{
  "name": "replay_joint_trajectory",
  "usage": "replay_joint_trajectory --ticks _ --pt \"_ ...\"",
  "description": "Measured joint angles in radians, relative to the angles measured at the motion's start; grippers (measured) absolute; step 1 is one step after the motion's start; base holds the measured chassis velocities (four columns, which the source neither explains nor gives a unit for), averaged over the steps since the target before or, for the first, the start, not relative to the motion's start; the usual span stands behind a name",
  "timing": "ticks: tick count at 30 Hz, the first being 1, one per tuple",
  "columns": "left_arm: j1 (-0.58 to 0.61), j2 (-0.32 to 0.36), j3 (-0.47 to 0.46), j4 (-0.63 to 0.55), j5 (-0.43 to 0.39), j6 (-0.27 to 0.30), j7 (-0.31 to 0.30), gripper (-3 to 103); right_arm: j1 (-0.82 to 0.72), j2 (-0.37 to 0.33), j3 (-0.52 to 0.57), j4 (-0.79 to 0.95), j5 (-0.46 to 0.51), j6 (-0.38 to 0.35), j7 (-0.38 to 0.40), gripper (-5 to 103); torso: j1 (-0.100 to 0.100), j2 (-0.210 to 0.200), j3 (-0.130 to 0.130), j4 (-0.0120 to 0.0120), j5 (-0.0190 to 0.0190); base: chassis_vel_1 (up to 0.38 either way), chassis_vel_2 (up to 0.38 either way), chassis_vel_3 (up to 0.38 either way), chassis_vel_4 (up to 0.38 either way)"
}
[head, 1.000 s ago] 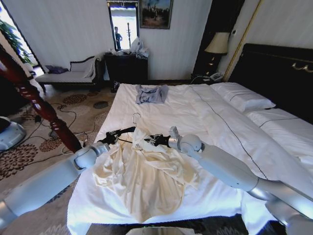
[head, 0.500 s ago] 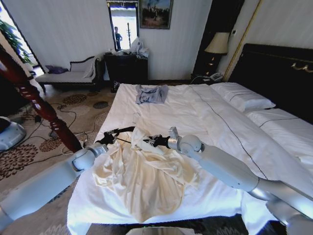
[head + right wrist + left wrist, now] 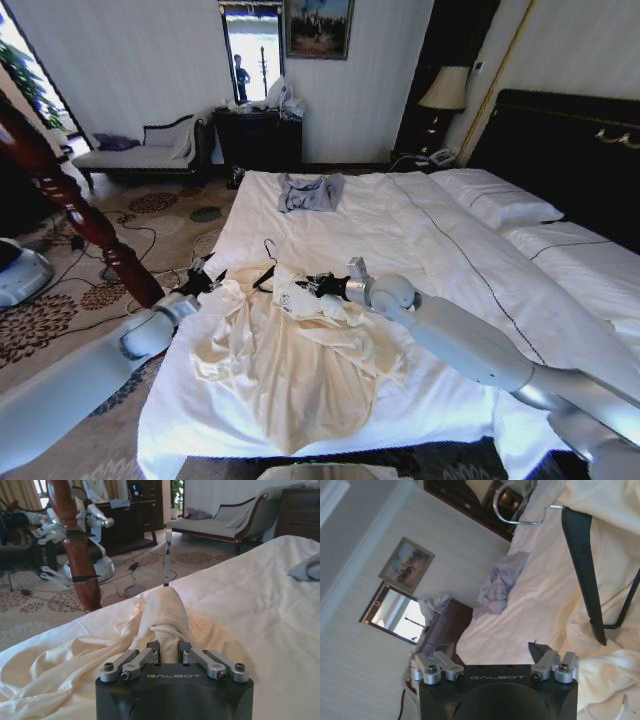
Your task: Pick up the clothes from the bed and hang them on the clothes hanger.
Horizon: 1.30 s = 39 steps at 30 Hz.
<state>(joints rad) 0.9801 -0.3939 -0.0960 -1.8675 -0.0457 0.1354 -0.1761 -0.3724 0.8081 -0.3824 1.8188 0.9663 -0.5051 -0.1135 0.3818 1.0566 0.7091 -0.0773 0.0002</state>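
A: How far along would you judge it?

B: Partway. The clothes (image 3: 290, 365) lie on the bed (image 3: 330, 225), spread toward its foot edge near the left side. The clothes hanger (image 3: 585, 575) is tucked in at the neck end, one dark arm bare, the other apparently under cloth, its silver hook poking out toward the far side of the bed. Seating both shoulders and lifting the lot looks to be what's left.

A: And the grippers?

B: The right gripper (image 3: 170, 652) has its jaws closed narrow on a bunched fold at the neck. The left gripper (image 3: 495, 662) sits just off the bed's left edge beside the hanger's bare arm, jaws wide, holding nothing.

A: The garment itself?

B: Cream, soft, heavily wrinkled, long, fanned out in loose folds. A small grey-blue garment (image 3: 308, 191) lies well apart, farther up the bed.
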Motion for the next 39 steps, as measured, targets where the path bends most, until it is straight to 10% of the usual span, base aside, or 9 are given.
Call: replay_joint_trajectory --ticks 26,39 --pt "0.087 -0.085 0.008 0.017 -0.338 0.123 -0.122 100 -0.304 -0.195 0.296 0.112 0.019 0.122 -0.015 1 0.000 0.000 0.000 -0.0004 -0.0001 0.000 0.000 0.000 0.000" --pt "0.114 -0.078 0.004 -0.001 -0.314 0.129 -0.133 100 -0.377 -0.198 0.301 0.104 -0.068 0.139 -0.021 0 0.000 0.000 0.000 -0.0004 -0.0001 0.000 0.000 0.000 0.000"
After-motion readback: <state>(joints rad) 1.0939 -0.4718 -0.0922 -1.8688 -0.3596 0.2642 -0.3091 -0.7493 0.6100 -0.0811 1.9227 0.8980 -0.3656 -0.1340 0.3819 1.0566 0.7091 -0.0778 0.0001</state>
